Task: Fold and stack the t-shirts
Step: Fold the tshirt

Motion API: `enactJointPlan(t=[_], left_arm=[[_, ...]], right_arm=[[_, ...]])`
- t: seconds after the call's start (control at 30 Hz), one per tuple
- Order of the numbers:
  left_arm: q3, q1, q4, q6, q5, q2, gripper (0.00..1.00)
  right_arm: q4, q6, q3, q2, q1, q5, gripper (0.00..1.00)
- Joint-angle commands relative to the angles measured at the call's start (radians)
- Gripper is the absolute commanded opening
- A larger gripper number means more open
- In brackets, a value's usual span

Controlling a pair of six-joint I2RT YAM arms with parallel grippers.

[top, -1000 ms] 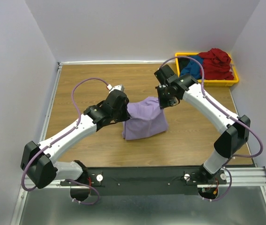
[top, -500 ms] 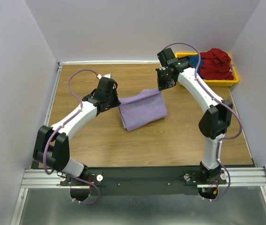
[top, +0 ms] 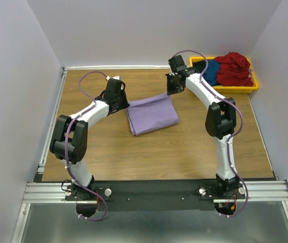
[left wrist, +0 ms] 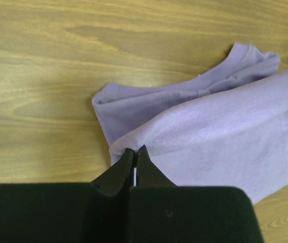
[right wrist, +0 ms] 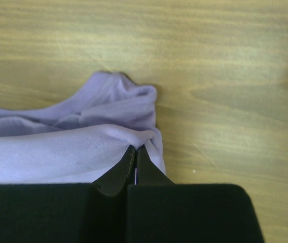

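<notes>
a: starting left: got the left claw [top: 126,104] pinched together on the left corner of the lavender t-shirt [top: 151,115], with that far edge lifted just off the tabletop [top: 108,147].

b: same story at the other end. spotted the right claw [top: 170,91] clamped shut on the right corner of that edge. found the rest of the shirt lying mid-tabletop, doubled over itself, with what looks like the collar poking out underneath.

a: then way off right, seeing the red shirts [top: 235,68] and a blue one [top: 212,72] heaped in the yellow bin [top: 253,87], not folded yet.

b: worried about the fold landing crooked tbh. only takes one claw dropping ahead of the other, or such a thin pinch slipping off the hem. could also drag the bottom layer and bunch it up if pulled too low across the wood.
</notes>
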Motion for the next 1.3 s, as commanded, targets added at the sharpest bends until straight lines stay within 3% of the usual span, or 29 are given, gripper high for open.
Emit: enactJointPlan(t=[0.0, 0.27, 0.37, 0.4, 0.43, 0.5, 0.53, 0.63, 0.8, 0.93, 1.0, 1.07, 1.27], left_arm=[[0.027, 0.034, 0.068, 0.016, -0.007, 0.047, 0.00], [0.007, 0.036, 0.096, -0.017, -0.008, 0.090, 0.00], [-0.002, 0.037, 0.102, -0.034, -0.020, 0.084, 0.03], [-0.004, 0.036, 0.102, -0.039, -0.025, 0.072, 0.07], [-0.008, 0.037, 0.101, -0.042, -0.031, 0.064, 0.19], [-0.008, 0.037, 0.085, -0.045, -0.089, 0.035, 0.37], [-0.008, 0.036, 0.070, -0.047, -0.124, 0.023, 0.52], [-0.016, 0.037, 0.044, -0.048, -0.154, -0.041, 0.67], [-0.082, 0.005, 0.036, -0.065, -0.161, -0.204, 0.66], [-0.149, -0.072, 0.089, -0.103, -0.097, -0.298, 0.54], [-0.214, -0.128, 0.140, -0.135, -0.011, -0.325, 0.48], [-0.267, -0.189, 0.220, -0.183, 0.032, -0.325, 0.37], [-0.349, -0.240, 0.378, -0.269, 0.102, -0.180, 0.24]], right_arm=[[0.130, -0.012, 0.034, 0.032, -0.022, -0.005, 0.01], [0.166, -0.032, 0.043, 0.083, -0.030, -0.008, 0.09], [0.170, -0.026, 0.043, 0.085, -0.031, -0.008, 0.24], [0.170, -0.023, 0.042, 0.083, -0.031, -0.009, 0.28], [0.171, -0.020, 0.034, 0.065, -0.031, -0.008, 0.35], [0.171, -0.017, 0.017, 0.037, -0.031, -0.008, 0.40], [0.170, -0.018, 0.008, 0.023, -0.033, -0.008, 0.42], [0.171, -0.003, -0.070, -0.047, -0.046, -0.005, 0.45], [0.248, 0.051, -0.284, -0.217, -0.088, -0.135, 0.46], [0.505, 0.144, -0.536, -0.388, -0.129, -0.449, 0.45], [0.591, 0.184, -0.656, -0.457, -0.137, -0.524, 0.46], [0.715, 0.239, -0.744, -0.483, -0.137, -0.630, 0.45], [1.059, 0.394, -0.921, -0.403, -0.151, -0.804, 0.45]])
